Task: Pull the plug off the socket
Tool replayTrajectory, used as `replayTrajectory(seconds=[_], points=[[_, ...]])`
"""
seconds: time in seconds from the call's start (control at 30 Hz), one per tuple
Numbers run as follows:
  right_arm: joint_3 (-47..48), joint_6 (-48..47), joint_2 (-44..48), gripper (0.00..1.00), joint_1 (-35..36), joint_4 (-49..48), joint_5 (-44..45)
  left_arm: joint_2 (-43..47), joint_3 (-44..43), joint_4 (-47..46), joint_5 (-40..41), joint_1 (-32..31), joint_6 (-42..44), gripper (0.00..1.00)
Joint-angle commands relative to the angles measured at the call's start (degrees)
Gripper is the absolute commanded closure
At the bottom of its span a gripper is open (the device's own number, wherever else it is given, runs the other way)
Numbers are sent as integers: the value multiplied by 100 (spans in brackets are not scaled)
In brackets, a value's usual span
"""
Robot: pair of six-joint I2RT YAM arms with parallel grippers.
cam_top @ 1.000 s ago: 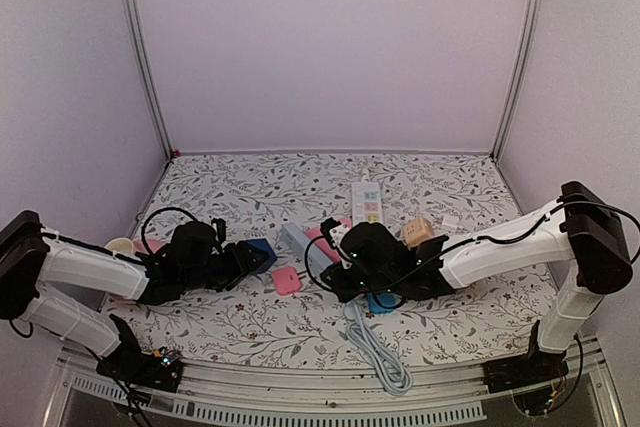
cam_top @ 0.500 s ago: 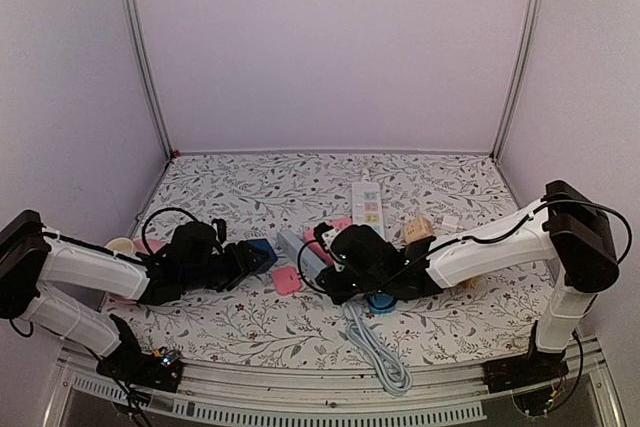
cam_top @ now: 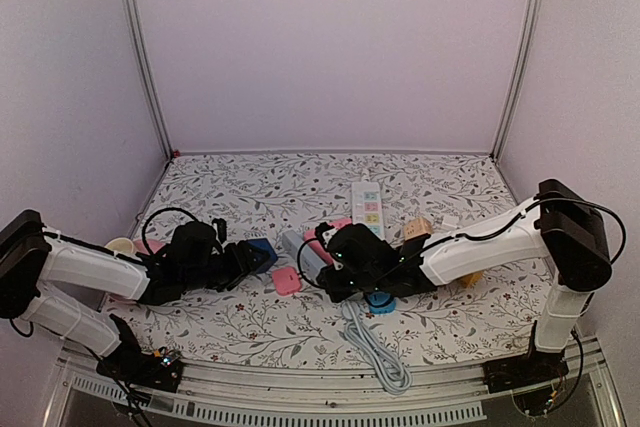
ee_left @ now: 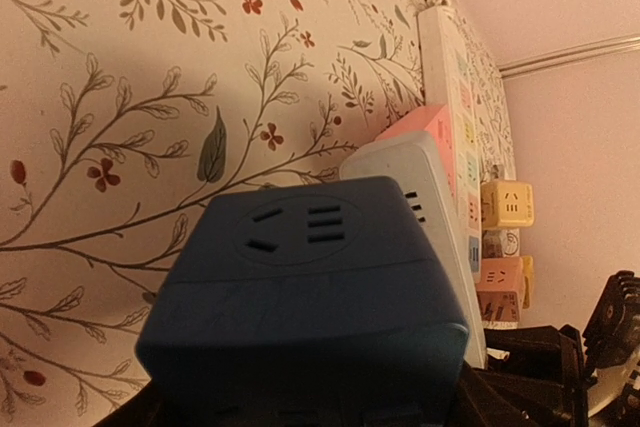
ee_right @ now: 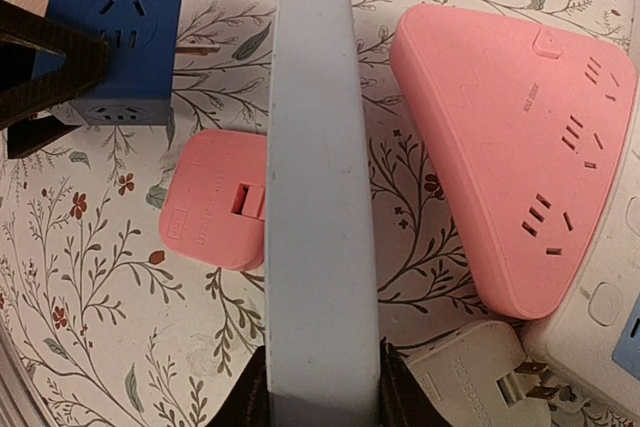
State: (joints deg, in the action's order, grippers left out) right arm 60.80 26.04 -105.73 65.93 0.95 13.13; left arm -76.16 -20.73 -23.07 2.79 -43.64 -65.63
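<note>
The blue cube plug (cam_top: 259, 252) is held in my left gripper (cam_top: 240, 261), which is shut on it. In the left wrist view the cube (ee_left: 310, 287) fills the lower middle of the frame and hides most of the fingers. The grey-blue socket strip (cam_top: 298, 245) lies to its right. My right gripper (cam_top: 326, 269) is shut on the strip's near end; its jaws press both sides of the strip (ee_right: 315, 197). In the right wrist view the cube (ee_right: 110, 42) sits left of the strip with its bare metal prongs (ee_right: 200, 48) showing, apart from the strip by a small gap.
A small pink plug (ee_right: 215, 197) lies against the strip's left side. A pink triangular socket (ee_right: 520, 147) and a white plug (ee_right: 480, 377) lie to its right. A white power strip (cam_top: 367, 202), a wooden cube (cam_top: 418, 230) and a coiled grey cable (cam_top: 380, 352) are nearby.
My right gripper has shifted a little down, along with the strip. My left arm and the blue cube have stayed in place.
</note>
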Motion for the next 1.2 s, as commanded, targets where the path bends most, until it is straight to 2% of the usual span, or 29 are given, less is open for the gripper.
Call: replayTrajectory(seconds=[0.0,0.67,0.77,0.8,1.0,1.17], points=[[227,59,-55,87,-33,-63,2,-9,18,-268,-35,72,29,38],[251,94,-56,85,-45,-15,7,204,60,-176,21,70,42,10],[271,94,-36,82,-41,4,19,261,49,-135,37,73,71,5],[277,94,-42,78,-49,22,23,282,44,-111,49,67,68,3],[288,96,37,72,-47,68,53,391,33,-67,70,68,113,3],[288,86,134,64,-61,140,89,434,25,-56,92,70,147,3]])
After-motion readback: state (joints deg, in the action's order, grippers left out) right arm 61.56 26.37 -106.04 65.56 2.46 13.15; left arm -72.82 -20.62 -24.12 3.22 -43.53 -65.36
